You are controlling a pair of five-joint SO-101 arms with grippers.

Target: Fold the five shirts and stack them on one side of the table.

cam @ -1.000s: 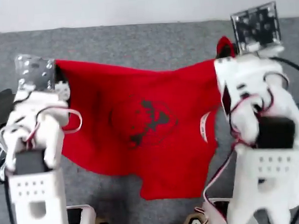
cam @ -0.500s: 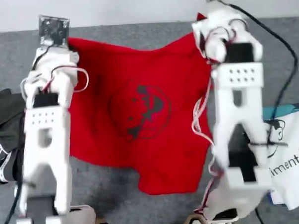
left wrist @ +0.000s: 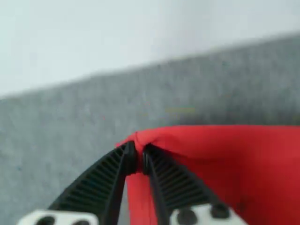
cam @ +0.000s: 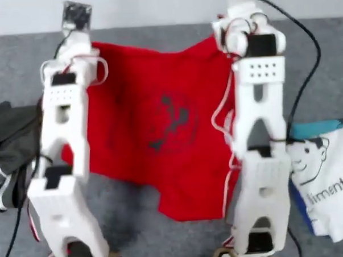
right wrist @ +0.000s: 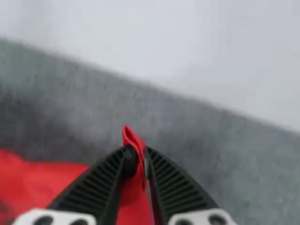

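Starting at the near side, the shirt (cam: 160,140) is spread between the two arms, its loose hem on the table (cam: 182,242). At the far side the left gripper (left wrist: 137,153) is clamped on one corner and the right gripper (right wrist: 136,158) on the other. Each pinches only a little cloth, so I think a corner may slip out if the arms pull apart. The table is grey and felt-like; a pale wall (cam: 155,7) stands behind.
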